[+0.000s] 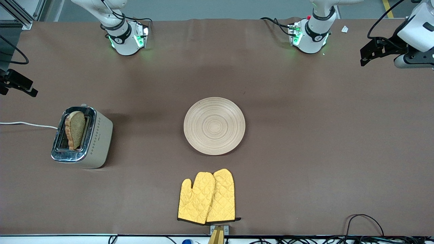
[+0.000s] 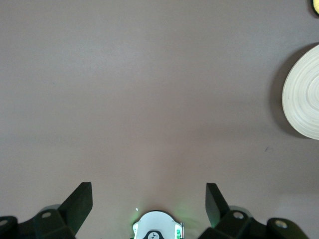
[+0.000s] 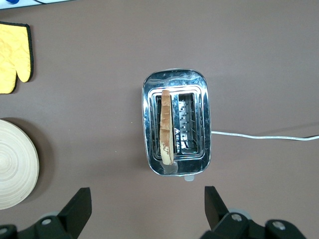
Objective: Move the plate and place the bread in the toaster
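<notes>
The table (image 1: 305, 152) is carrying one plate (image 1: 214, 125), one toaster (image 1: 82, 137) holding one bread (image 1: 76, 129) slice, and two yellow oven mitts (image 1: 206, 197).

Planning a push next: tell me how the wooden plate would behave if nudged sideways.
The wooden plate looks rigid and shallow, so it would probably slide flat across the brown table cover rather than tip. Being round, it may spin if pushed off-centre.
</notes>
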